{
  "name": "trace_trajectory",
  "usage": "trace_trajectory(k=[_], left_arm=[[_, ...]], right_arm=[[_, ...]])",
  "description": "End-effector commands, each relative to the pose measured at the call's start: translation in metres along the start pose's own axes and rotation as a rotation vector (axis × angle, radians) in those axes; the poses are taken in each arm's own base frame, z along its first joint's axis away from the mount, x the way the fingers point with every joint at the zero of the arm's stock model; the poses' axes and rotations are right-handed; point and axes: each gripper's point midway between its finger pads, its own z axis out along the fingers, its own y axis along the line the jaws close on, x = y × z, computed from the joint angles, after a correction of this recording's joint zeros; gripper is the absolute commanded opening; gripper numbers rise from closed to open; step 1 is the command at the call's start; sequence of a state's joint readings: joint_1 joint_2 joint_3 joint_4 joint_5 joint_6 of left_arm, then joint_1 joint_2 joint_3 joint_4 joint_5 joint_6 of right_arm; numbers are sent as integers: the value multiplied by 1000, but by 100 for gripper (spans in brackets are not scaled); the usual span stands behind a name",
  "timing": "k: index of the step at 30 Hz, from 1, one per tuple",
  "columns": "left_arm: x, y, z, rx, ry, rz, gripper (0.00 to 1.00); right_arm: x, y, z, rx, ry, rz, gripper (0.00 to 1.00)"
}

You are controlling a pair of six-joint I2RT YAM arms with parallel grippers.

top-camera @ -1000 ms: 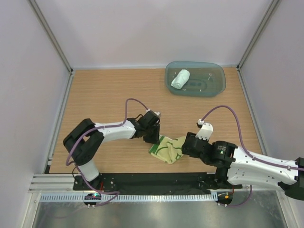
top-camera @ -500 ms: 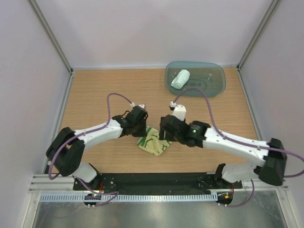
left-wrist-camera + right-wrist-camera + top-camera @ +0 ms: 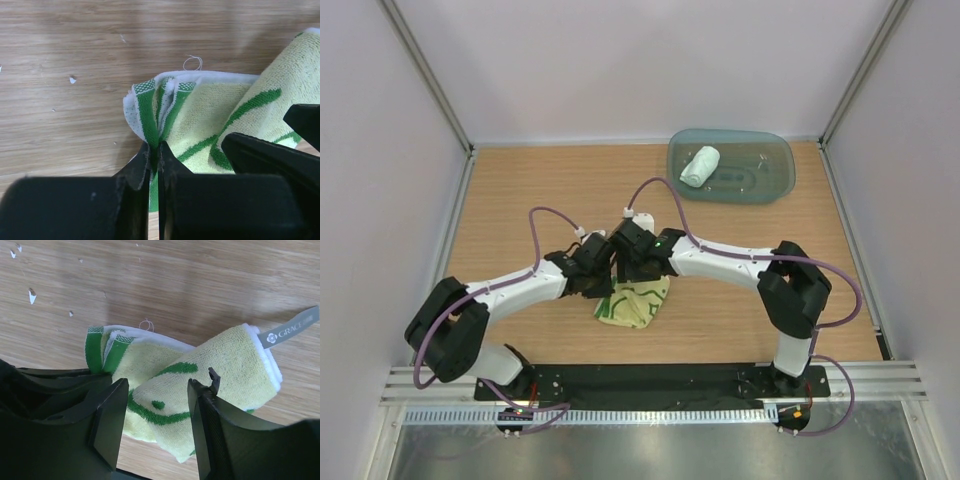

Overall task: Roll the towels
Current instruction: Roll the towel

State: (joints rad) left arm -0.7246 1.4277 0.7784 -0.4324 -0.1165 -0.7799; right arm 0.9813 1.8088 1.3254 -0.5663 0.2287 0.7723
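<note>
Yellow towel (image 3: 633, 300) with green drawings and green edging lies on the wooden tabletop (image 3: 520, 200), close to the near edge and about in the middle of its width, a little to the left. It is folded and partly rolled. One thick rolled part runs across it at a slant, and at its end a small grey label (image 3: 294, 327) with the word GRACE sticks out. At the other side the green-edged corners are gathered together in some layers.

The left gripper (image 3: 154, 147) is closed on these gathered layers. Its two fingertips are almost together and the green edge is pinched between them, at the towel's left side. A thin loose thread (image 3: 192, 62) curls on the wood just beside the towel's white border.

The right gripper (image 3: 157, 390) is just beside the left one, over the far part of the same towel. Its fingers stand wide apart and the rolled part shows between them. Whether the pads press the cloth I cannot tell.

The pale white towel (image 3: 699, 166) is already rolled. It lies in the left part of the teal tray (image 3: 775, 180), which stands at the far right corner of the tabletop, well apart from both grippers.

Some small white specks (image 3: 31, 296) lie on the wood.
</note>
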Motion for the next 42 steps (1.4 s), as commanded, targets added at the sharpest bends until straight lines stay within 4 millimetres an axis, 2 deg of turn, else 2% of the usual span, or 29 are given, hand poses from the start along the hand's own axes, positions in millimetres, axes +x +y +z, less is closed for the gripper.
trace_trajectory(k=[1,4,8,9,13,16,17,19,20,23,24,25,26,27,28,30,31,33,35,36,37,40,42], left_arm=[[-15,-5,-5,25,-54,-33,0],[-19,0,-7,23,-63,-52,0],[-26,4,-8,36,-74,-82,0],[-27,6,-9,35,-78,-91,0],[-30,8,-9,47,-78,-112,0],[-32,9,-11,55,-87,-122,0],[-33,9,-11,55,-89,-125,0],[-33,10,-11,53,-90,-128,0],[-34,11,-11,51,-92,-127,0],[-36,16,-13,35,-92,-128,0],[-37,17,-14,32,-97,-128,0],[-39,20,-15,26,-101,-133,0],[-41,22,-16,25,-104,-134,0],[-43,23,-17,21,-110,-136,0],[-44,26,-17,15,-110,-136,0],[-47,27,-17,9,-114,-135,0],[-48,28,-16,3,-112,-129,0],[-55,28,-15,-4,-119,-127,0],[-56,28,-12,-14,-112,-111,1],[-58,27,-13,-13,-114,-103,4],[-62,25,-13,-16,-117,-99,22],[-66,25,-15,-31,-110,-74,51],[-68,25,-18,-36,-112,-62,53]], right_arm=[[-2,17,0,-58,5,-14,57],[7,20,2,-79,32,-10,54],[24,22,3,-94,61,-15,43],[30,24,2,-100,70,-21,37],[52,22,6,-97,110,-22,30],[60,19,11,-95,121,-14,21],[61,18,11,-91,122,-11,14],[59,16,9,-80,109,-13,8],[53,16,3,-83,90,-8,4],[41,6,-8,-41,44,-10,1],[33,4,-19,-43,11,-5,1],[33,-7,-23,-10,0,-8,1],[26,-10,-39,-25,-34,6,1],[26,-15,-45,-18,-44,12,1],[36,-31,-45,11,-35,10,1],[43,-42,-56,5,-40,41,1],[53,-56,-63,4,-36,57,1],[66,-68,-68,8,-25,88,6],[80,-88,-76,27,-20,101,21],[82,-95,-80,34,-25,114,31],[86,-104,-86,41,-28,121,48],[82,-116,-96,71,-65,126,66],[72,-117,-107,67,-103,130,68]])
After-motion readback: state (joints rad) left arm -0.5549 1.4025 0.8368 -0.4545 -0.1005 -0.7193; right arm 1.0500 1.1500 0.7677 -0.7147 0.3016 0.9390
